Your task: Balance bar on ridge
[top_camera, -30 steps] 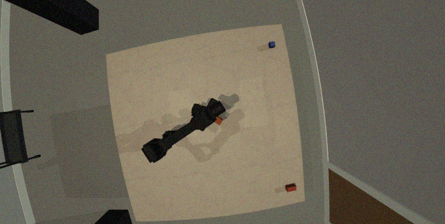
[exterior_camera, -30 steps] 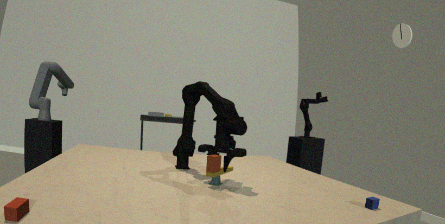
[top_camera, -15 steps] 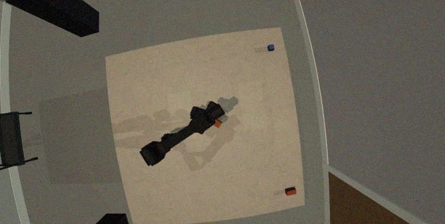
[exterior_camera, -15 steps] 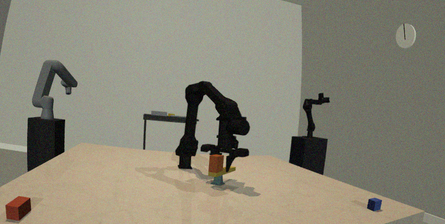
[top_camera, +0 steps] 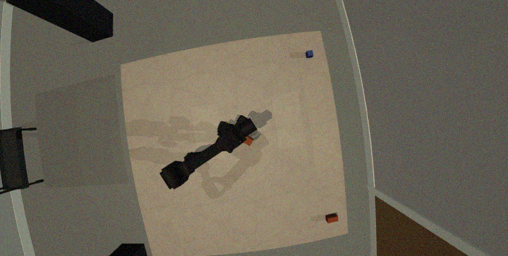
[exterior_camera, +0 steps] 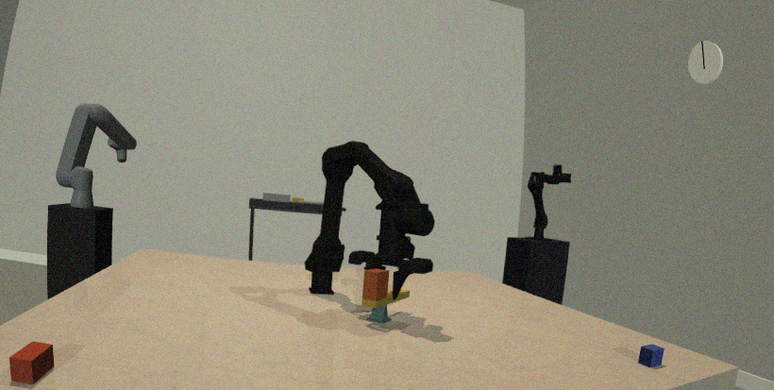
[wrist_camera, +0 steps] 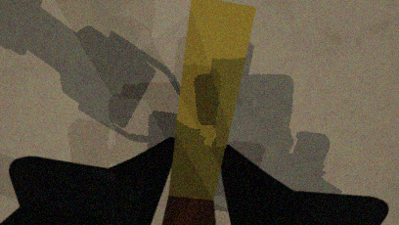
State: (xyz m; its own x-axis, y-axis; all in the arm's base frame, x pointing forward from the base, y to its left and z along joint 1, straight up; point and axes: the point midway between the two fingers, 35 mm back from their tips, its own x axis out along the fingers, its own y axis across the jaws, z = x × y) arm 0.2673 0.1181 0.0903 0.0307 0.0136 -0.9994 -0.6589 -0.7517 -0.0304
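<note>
The yellow bar (exterior_camera: 401,296) (wrist_camera: 222,31) carries an orange block (exterior_camera: 375,285) upright on one end; the block also shows in the top view (top_camera: 248,141) and as a dark red patch in the wrist view (wrist_camera: 190,211). The teal ridge (exterior_camera: 379,314) stands on the table under the bar, near the block's end. The bar is clear of the table and looks close to level; whether it touches the ridge's top I cannot tell for certain. My gripper (wrist_camera: 199,147) is shut on the bar, one finger on each side; in the exterior view the block partly hides the fingers.
On the table (top_camera: 284,189) (exterior_camera: 216,354) a red block (top_camera: 331,218) (exterior_camera: 31,362) lies near one far corner and a blue cube (top_camera: 309,54) (exterior_camera: 650,355) near another. Other arms on black stands and a side table are beyond the table's edges.
</note>
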